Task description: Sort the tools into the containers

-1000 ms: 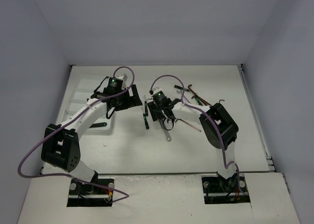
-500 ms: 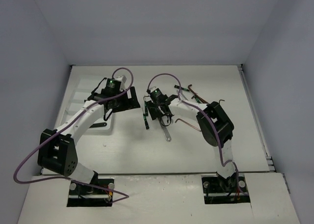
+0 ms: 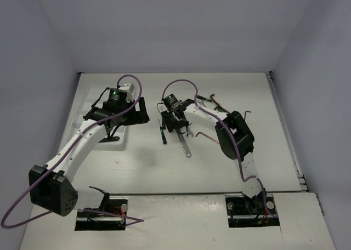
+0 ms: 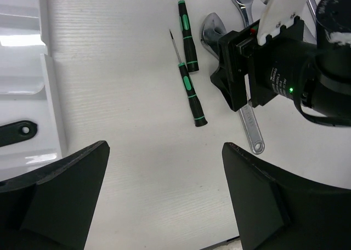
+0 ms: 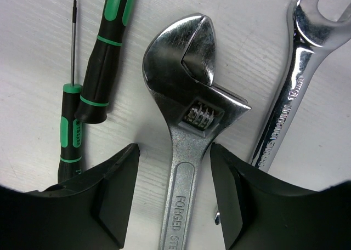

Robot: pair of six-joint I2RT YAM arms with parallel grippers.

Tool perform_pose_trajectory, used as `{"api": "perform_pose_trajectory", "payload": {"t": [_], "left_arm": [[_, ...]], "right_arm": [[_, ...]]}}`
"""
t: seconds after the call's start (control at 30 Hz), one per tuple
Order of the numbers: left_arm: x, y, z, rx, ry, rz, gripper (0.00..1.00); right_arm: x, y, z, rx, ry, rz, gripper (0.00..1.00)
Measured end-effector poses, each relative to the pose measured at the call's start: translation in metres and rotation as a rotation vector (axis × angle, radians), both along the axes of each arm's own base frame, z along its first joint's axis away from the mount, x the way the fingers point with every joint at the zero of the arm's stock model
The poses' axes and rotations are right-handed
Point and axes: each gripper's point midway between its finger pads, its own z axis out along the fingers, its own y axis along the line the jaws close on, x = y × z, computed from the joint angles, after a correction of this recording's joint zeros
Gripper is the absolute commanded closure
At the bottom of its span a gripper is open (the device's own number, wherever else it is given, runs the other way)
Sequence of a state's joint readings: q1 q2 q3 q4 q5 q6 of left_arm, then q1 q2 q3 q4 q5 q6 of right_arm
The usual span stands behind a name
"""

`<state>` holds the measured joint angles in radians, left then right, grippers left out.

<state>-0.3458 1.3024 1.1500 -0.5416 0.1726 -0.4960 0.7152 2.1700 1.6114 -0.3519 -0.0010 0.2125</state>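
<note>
A silver adjustable wrench (image 5: 186,96) lies flat on the table, and my right gripper (image 5: 175,162) stands open astride its handle, with a gap on each side of the shaft. Two green-black screwdrivers (image 5: 104,69) lie just left of it, and a silver open-end wrench (image 5: 290,107) lies to its right. My left gripper (image 4: 164,148) hangs open and empty over bare table beside the white tray (image 4: 46,80). A black-handled wrench (image 4: 16,134) lies in a tray slot. In the top view the right gripper (image 3: 178,126) covers the wrench's head.
Dark red-brown hex keys (image 3: 222,108) lie behind and right of the right arm, with another (image 3: 211,137) close to its elbow. The tray (image 3: 88,110) sits at the left under the left arm. The table's raised rim (image 3: 285,129) runs along the right side.
The left arm has swung left and back towards the tray. The right gripper has shifted slightly back and left over the silver wrench, and its jaws have narrowed a little.
</note>
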Motion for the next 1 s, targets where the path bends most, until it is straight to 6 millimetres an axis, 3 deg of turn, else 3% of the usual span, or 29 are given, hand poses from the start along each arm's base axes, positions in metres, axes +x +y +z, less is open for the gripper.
{"api": "perform_pose_trajectory", "payload": {"t": [0.2, 0.27, 0.3, 0.33, 0.4, 0.7, 1.0], "left_arm": [[-0.008, 0.008, 0.007, 0.029, -0.019, -0.001, 0.18], [-0.010, 0.010, 0.006, 0.037, -0.014, -0.002, 0.18], [-0.011, 0.010, 0.006, 0.040, -0.013, -0.004, 0.18], [-0.012, 0.011, 0.006, 0.044, -0.012, -0.005, 0.18], [-0.012, 0.012, 0.006, 0.050, -0.013, -0.006, 0.18], [-0.012, 0.006, 0.001, 0.024, 0.006, -0.010, 0.18], [0.014, -0.024, -0.026, -0.082, 0.073, -0.007, 0.18]], "right_arm": [[0.000, 0.000, -0.001, -0.017, 0.034, 0.000, 0.56], [0.000, -0.001, -0.001, -0.021, 0.041, -0.003, 0.67], [0.000, -0.002, -0.001, -0.022, 0.045, -0.007, 0.85], [0.000, -0.003, -0.002, -0.024, 0.048, -0.009, 0.94], [0.000, -0.006, -0.002, -0.026, 0.059, -0.018, 0.99], [0.001, -0.007, 0.000, -0.017, 0.048, -0.003, 1.00], [0.002, -0.009, 0.002, -0.008, 0.008, 0.017, 1.00]]}}
